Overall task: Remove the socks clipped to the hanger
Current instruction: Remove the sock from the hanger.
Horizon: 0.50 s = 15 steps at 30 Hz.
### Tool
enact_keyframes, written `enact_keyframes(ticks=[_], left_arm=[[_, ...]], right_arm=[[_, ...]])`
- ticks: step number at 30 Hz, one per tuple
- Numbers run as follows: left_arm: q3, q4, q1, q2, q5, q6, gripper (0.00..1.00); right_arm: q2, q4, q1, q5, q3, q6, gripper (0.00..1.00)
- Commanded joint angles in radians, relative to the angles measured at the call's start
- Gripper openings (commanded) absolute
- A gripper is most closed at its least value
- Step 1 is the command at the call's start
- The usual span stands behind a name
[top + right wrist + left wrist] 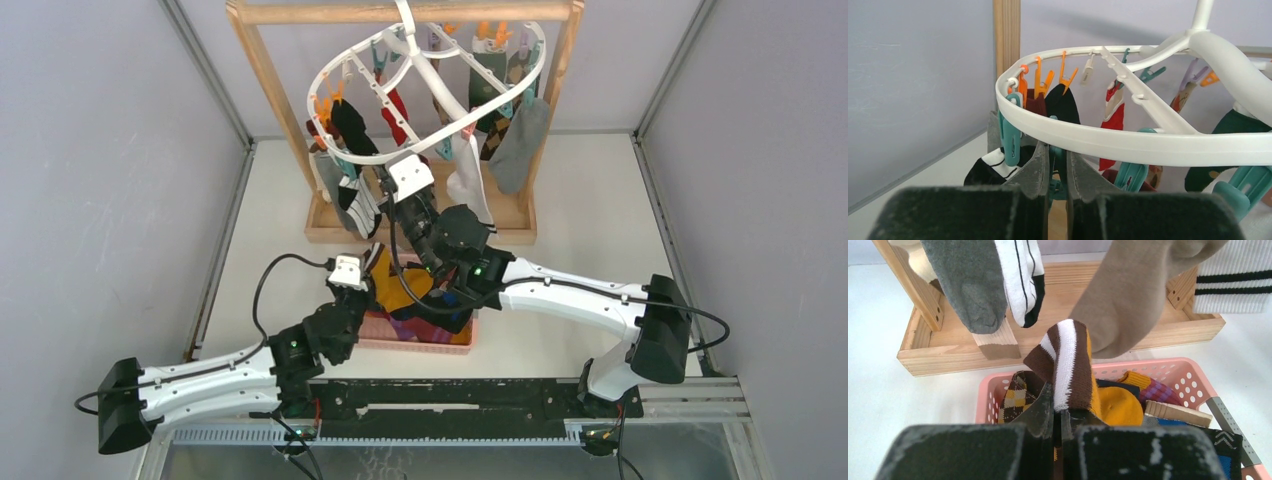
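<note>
The white ring hanger (500, 102) hangs from the wooden frame with several socks clipped to it, among them a grey one (520, 145), a white one (466, 185) and a red one (396, 112). My right gripper (388, 178) is at the ring's near rim (1128, 142), shut on a teal clip (1056, 167) just under it. My left gripper (370, 270) is shut on a brown, white and mustard striped sock (1068, 365) and holds it just above the pink basket (990, 390).
The wooden frame stand (270, 90) has a tray base (948, 357) just behind the basket. The basket holds several loose socks, argyle (1018, 395), mustard (1120, 407) and purple-striped (1160, 390). Grey (973, 285) and beige (1128, 300) socks hang low over the base.
</note>
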Motion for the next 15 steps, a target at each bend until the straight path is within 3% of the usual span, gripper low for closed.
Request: enact_keyframes(ticks=[1,9,13,15], left_arm=[[0.006,0.006,0.004,-0.025,0.000,-0.013,0.00],[0.008,-0.014,0.005,-0.031,0.000,-0.027,0.00],[0.010,-0.018,0.005,-0.004,0.004,-0.041,0.00],[0.011,-0.022,0.004,0.022,-0.002,-0.050,0.00]], right_arm=[[-0.065,-0.016,-0.013,-0.029,0.020,0.038,0.08],[-0.099,-0.023,-0.041,-0.040,-0.041,0.094,0.15],[-0.139,-0.076,-0.075,-0.087,-0.080,0.166,0.25],[-0.159,-0.091,-0.090,-0.105,-0.104,0.195,0.34]])
